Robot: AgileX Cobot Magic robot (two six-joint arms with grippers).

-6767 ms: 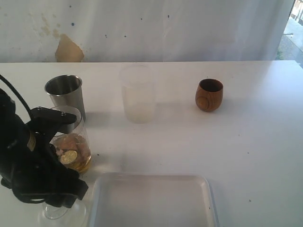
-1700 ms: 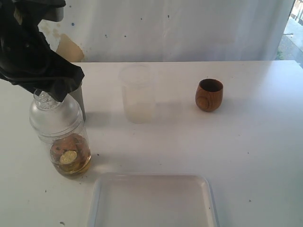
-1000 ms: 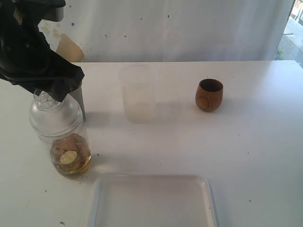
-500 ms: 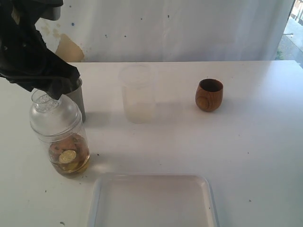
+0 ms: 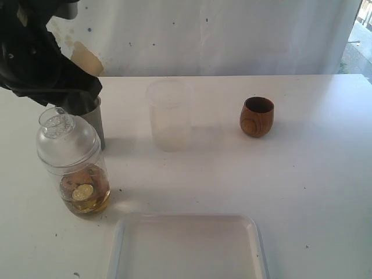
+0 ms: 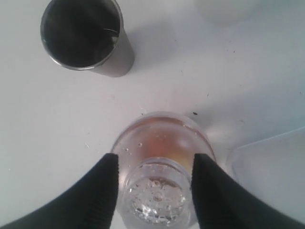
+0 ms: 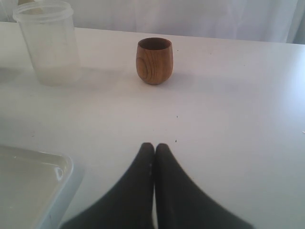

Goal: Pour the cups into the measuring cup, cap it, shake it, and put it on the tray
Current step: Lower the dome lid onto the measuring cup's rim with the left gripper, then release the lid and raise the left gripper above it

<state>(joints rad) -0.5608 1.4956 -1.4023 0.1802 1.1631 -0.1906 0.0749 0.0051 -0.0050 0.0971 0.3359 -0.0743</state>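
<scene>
The measuring cup (image 5: 75,174) stands at the left with amber liquid and coins in it and a clear domed cap (image 5: 65,139) on top. My left gripper (image 5: 74,103) hovers open just above the cap's knob. In the left wrist view its fingers (image 6: 107,181) flank the cap (image 6: 159,198) without closing on it. The steel tumbler (image 5: 96,119) stands upright right behind the measuring cup and looks empty (image 6: 83,36). The wooden cup (image 5: 257,116) sits upright at the right, ahead of my shut right gripper (image 7: 154,145). The white tray (image 5: 186,217) lies at the front.
A frosted translucent cup (image 5: 169,115) stands mid-table between the tumbler and the wooden cup. The tray's corner (image 7: 66,164) lies near my right gripper. A white curtain hangs behind the table.
The cap, earlier held low by the left gripper, now sits on the measuring cup. The gripper has let go and lifted slightly, and the measuring cup shifted a little left.
</scene>
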